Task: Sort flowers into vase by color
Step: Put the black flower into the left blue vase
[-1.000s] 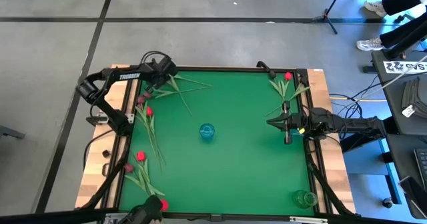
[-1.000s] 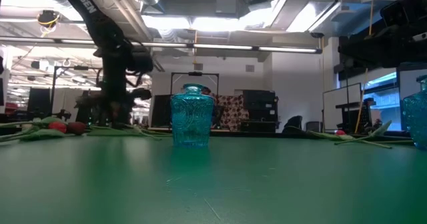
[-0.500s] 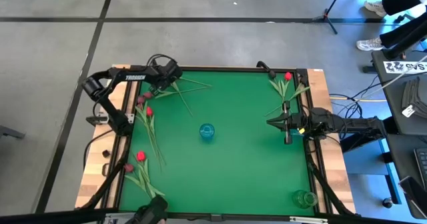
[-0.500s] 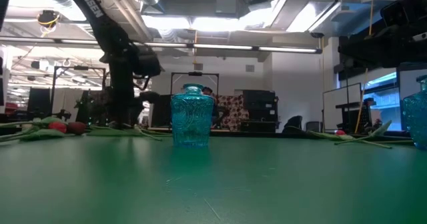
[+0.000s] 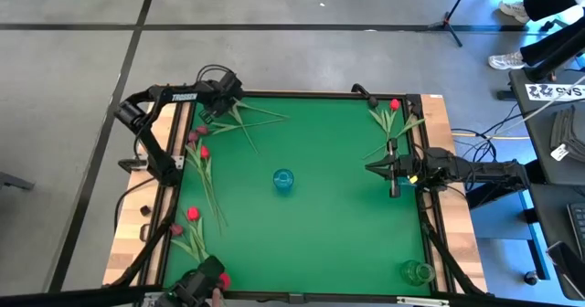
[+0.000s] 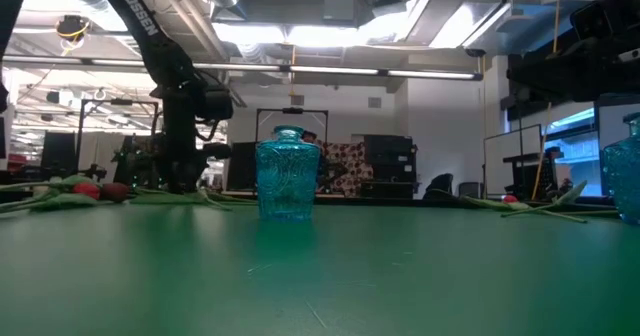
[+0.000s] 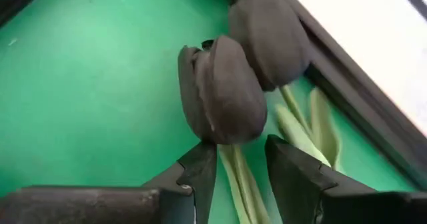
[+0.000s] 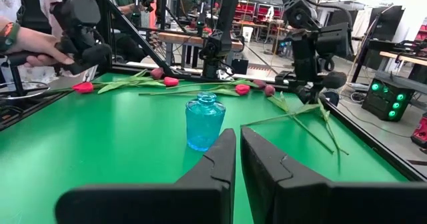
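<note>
My left gripper hangs over the table's far-left corner, open. In the left wrist view its two fingers stand on either side of the green stem of a black tulip, just below the head. A second black head lies beside it against the table's frame. Whether a finger touches the stem or head, I cannot tell. Red and maroon tulips lie along the left edge, and another red one lies at the far right. The blue vase stands mid-table. My right gripper waits shut at the right side.
A clear greenish vase stands in the near-right corner. A person's hand with a dark hand-held device is at the near-left edge, by a red tulip. Open green mat surrounds the blue vase.
My left gripper has shifted slightly toward the table's right and then back toward the far-left corner, staying over the black tulips. The person's device at the near-left edge has moved over a red tulip there and back off it.
</note>
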